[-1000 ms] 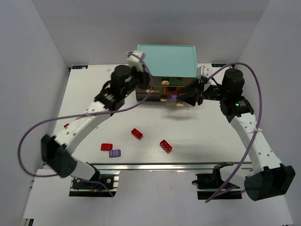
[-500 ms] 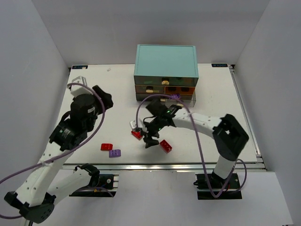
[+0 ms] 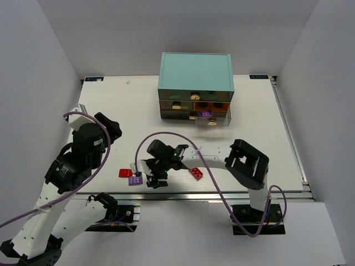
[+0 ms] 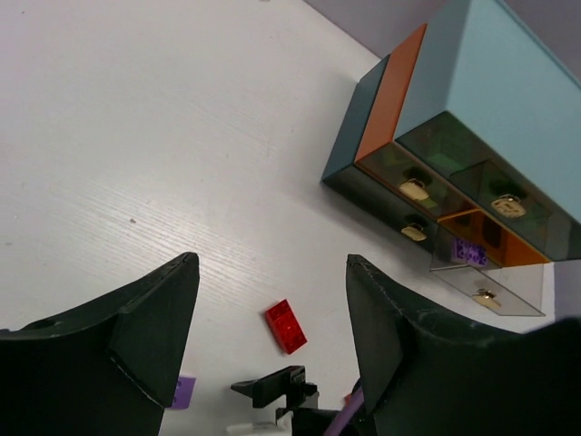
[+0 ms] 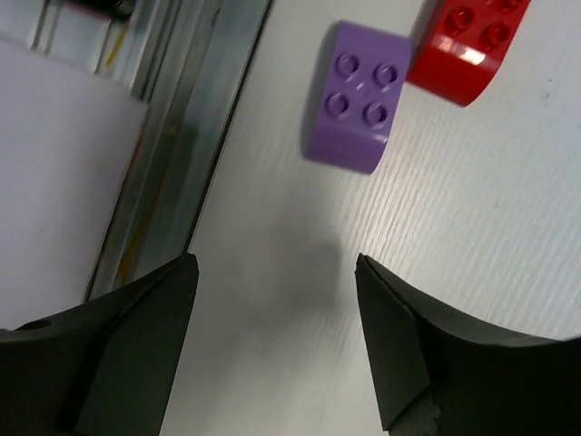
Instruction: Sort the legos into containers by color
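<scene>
A purple lego (image 3: pixel 135 180) and a red lego (image 3: pixel 125 173) lie side by side near the table's front edge. My right gripper (image 3: pixel 154 180) hovers just right of them, open and empty. In the right wrist view the purple lego (image 5: pixel 359 109) and red lego (image 5: pixel 463 45) sit beyond my right gripper (image 5: pixel 275 268). Another red lego (image 3: pixel 195 173) lies to the right. The containers are drawers in a teal-topped cabinet (image 3: pixel 195 72). Its pulled-out bottom right drawer (image 3: pixel 213 117) holds a purple lego (image 3: pixel 206 113). My left gripper (image 3: pixel 110 124) is open and empty, and its view shows a red lego (image 4: pixel 287 325).
A metal rail (image 5: pixel 182 118) runs along the table's front edge, close to my right gripper. My right arm stretches across the front of the table from its base (image 3: pixel 249 166). White walls enclose the table on three sides.
Both arms left the cabinet. The left arm drew back to the left and opened. The right arm swung across to the front edge by the purple lego and opened.
</scene>
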You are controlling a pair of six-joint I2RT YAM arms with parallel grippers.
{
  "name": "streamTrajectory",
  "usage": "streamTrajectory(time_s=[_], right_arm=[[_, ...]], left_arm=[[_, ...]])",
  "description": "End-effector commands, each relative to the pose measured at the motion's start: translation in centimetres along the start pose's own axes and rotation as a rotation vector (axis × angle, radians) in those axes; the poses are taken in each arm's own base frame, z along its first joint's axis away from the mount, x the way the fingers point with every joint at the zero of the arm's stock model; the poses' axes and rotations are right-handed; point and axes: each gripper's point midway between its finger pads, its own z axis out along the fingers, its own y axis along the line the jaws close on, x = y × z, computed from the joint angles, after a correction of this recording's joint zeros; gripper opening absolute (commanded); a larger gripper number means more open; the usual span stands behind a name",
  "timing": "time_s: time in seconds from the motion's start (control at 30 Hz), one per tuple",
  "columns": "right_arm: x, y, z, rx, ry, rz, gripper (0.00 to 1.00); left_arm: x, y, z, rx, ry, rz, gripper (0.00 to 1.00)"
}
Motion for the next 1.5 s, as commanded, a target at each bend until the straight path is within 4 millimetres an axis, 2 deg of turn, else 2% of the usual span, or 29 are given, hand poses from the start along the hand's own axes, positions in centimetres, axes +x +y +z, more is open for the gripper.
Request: streamTrajectory(time_s=[0.0, 0.1, 0.13, 0.2, 0.23, 0.3, 0.53, 0.57, 0.67, 0.77, 0.8, 0.83, 0.87, 0.9, 0.93, 0.97, 1.0, 1.03, 1.07, 1.1, 1.13, 1.17, 1.2, 1.27, 1.3, 1.37, 1.43, 1.47], right_arm=[[-2.8, -3.0, 1.2, 0.124, -0.059, 0.037, 0.75], [-3.6, -3.7, 2.5, 0.137, -0.066, 0.088, 0.74], [-3.0, -3.8, 3.3, 0.135, -0.051, 0.103, 0.74], [-4.0, -4.4, 3.8, 0.155, -0.062, 0.114, 0.74], [-3.5, -4.6, 4.6, 0.152, -0.048, 0.128, 0.73], [-4.6, -5.1, 5.1, 0.161, -0.062, 0.124, 0.73], [-4.7, -3.4, 7.3, 0.113, -0.043, 0.100, 0.61], [-4.7, -3.4, 7.3, 0.115, -0.043, 0.098, 0.58], [-4.4, -3.1, 7.6, 0.114, -0.035, 0.105, 0.31], [-3.5, -2.6, 6.2, 0.103, -0.027, 0.122, 0.17], [-3.5, -1.8, 5.0, 0.093, -0.035, 0.120, 0.15], [-2.9, -2.7, 3.7, 0.108, -0.045, 0.136, 0.10], [-3.1, -2.8, 2.6, 0.113, -0.061, 0.142, 0.00], [-4.4, -2.9, 0.6, 0.132, -0.101, 0.129, 0.00], [-3.0, -4.0, -1.0, 0.160, -0.096, 0.162, 0.00], [-3.0, -4.3, -2.2, 0.175, -0.101, 0.172, 0.00], [-4.1, -4.8, -4.5, 0.209, -0.135, 0.162, 0.00], [-2.8, -6.0, -6.5, 0.244, -0.127, 0.191, 0.00], [-2.9, -6.2, -7.7, 0.255, -0.141, 0.187, 0.00], [-4.4, -6.3, -10.3, 0.291, -0.186, 0.160, 0.00], [-3.6, -7.6, -12.4, 0.340, -0.199, 0.175, 0.00], [-3.4, -7.9, -13.7, 0.372, -0.210, 0.166, 0.00], [-4.2, -8.2, -16.0, 0.430, -0.236, 0.142, 0.00], [-2.8, -10.6, -19.5, 0.562, -0.208, 0.164, 0.00], [-1.4, -11.5, -21.1, 0.611, -0.178, 0.192, 0.00], [1.8, -13.7, -24.6, 0.714, -0.125, 0.245, 0.00], [3.4, -14.9, -26.8, 0.778, -0.090, 0.234, 0.00], [5.6, -16.0, -29.4, 0.842, -0.062, 0.263, 0.00]], left_arm=[[-0.6, 0.0, -0.8, 0.000, 0.010, 0.004, 0.76], [-1.0, -0.5, -1.1, 0.009, 0.020, 0.023, 0.76], [-0.9, -0.5, -1.2, 0.007, 0.026, 0.032, 0.76], [-0.9, -0.7, -1.3, 0.015, 0.040, 0.042, 0.76], [-0.9, -0.7, -1.4, 0.019, 0.043, 0.044, 0.76], [-0.8, -0.8, -1.6, 0.028, 0.053, 0.043, 0.76], [-0.6, 0.1, -2.5, 0.031, 0.065, 0.033, 0.75], [-0.5, 0.4, -2.7, 0.027, 0.069, 0.034, 0.75], [-0.1, 1.2, -2.9, 0.013, 0.070, 0.032, 0.75], [0.7, 1.9, -3.0, 0.006, 0.078, 0.019, 0.74], [0.8, 2.1, -3.1, 0.011, 0.075, -0.002, 0.74], [1.6, 2.4, -2.8, 0.004, 0.088, 0.001, 0.74], [1.7, 2.2, -2.7, 0.017, 0.081, -0.014, 0.73], [1.9, 2.3, -2.7, 0.021, 0.082, -0.028, 0.72], [1.9, 2.3, -2.8, 0.035, 0.073, -0.046, 0.71], [2.5, 2.3, -2.5, 0.039, 0.080, -0.048, 0.70], [2.8, 2.3, -2.3, 0.044, 0.081, -0.051, 0.69], [3.0, 2.3, -2.3, 0.048, 0.083, -0.058, 0.64], [3.7, 2.2, -1.9, 0.054, 0.095, -0.057, 0.61], [4.2, 2.1, -1.6, 0.057, 0.104, -0.054, 0.58], [4.6, 2.0, -1.4, 0.064, 0.112, -0.056, 0.50], [5.8, 1.7, -0.8, 0.074, 0.143, -0.050, 0.47], [6.4, 1.5, -0.5, 0.081, 0.159, -0.048, 0.43], [7.9, 1.0, 0.4, 0.084, 0.195, -0.043, 0.36], [9.6, 1.2, 0.9, 0.079, 0.242, -0.035, 0.35], [10.9, 0.8, 1.8, 0.083, 0.274, -0.038, 0.34], [12.8, 0.6, 2.3, 0.096, 0.327, -0.041, 0.36], [13.1, 0.0, 2.7, 0.114, 0.331, -0.052, 0.43]])
